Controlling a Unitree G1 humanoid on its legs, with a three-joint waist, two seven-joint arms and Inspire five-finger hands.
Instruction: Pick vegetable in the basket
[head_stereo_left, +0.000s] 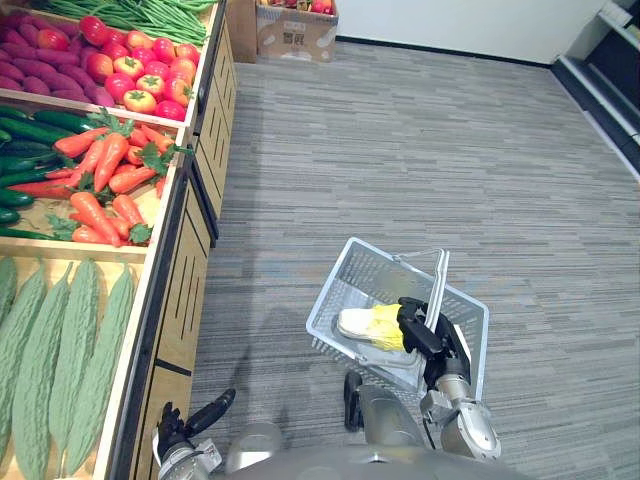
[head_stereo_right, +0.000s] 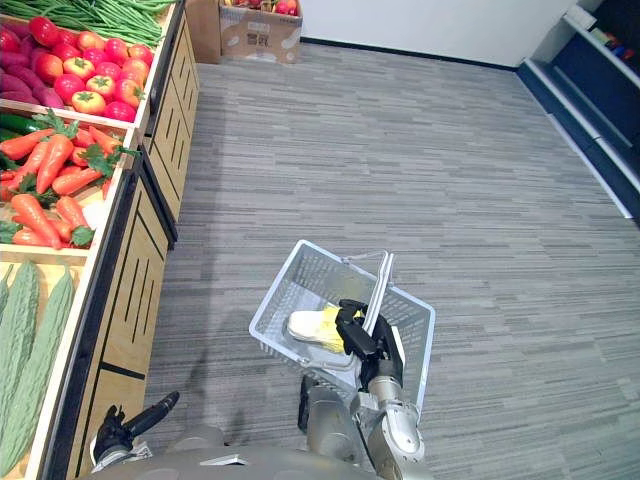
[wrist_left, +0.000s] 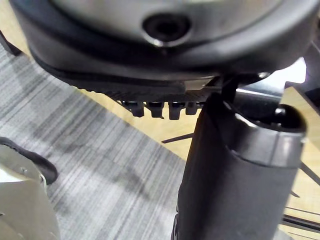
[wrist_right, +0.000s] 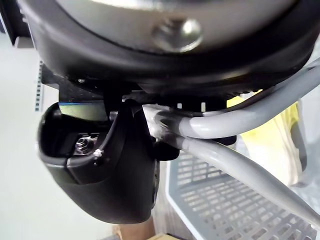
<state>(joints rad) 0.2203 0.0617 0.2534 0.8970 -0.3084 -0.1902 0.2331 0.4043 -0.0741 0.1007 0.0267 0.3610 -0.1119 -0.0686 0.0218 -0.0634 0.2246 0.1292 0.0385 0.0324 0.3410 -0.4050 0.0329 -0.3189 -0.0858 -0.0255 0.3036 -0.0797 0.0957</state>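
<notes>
Right hand (head_stereo_left: 418, 325): closed round the grey handle (wrist_right: 240, 125) of the basket (head_stereo_left: 360, 262), thumb wrapped beneath it. The basket is held low on the robot's right side, above the floor (head_stereo_left: 450, 150).

Basket contents: one yellow vegetable (head_stereo_left: 370, 325) is lying on the bottom, just beside the holding hand. The rest of the basket is seen bare.

Left hand (head_stereo_left: 172, 432): held low, near the front edge of the stand (head_stereo_left: 185, 290). Nothing is seen in it. It is open.

Step judged: between picks. One item is already in and the basket is being carried.

Next move, as judged: the left hand would need to be raised over the stand's front board and brought down onto one piece. The basket would need to be kept level and within reach for the drop.

Stand compartments, nearest to farthest:
- Green gourds (head_stereo_left: 75, 340), lying side by side.
- Carrots (head_stereo_left: 105, 160) with leafy tops, cucumbers (head_stereo_left: 30, 130) beside them.
- Tomatoes (head_stereo_left: 140, 75).
- Green beans (head_stereo_left: 140, 15), at the far end.

The gourds are judged to be the closest reach.
</notes>
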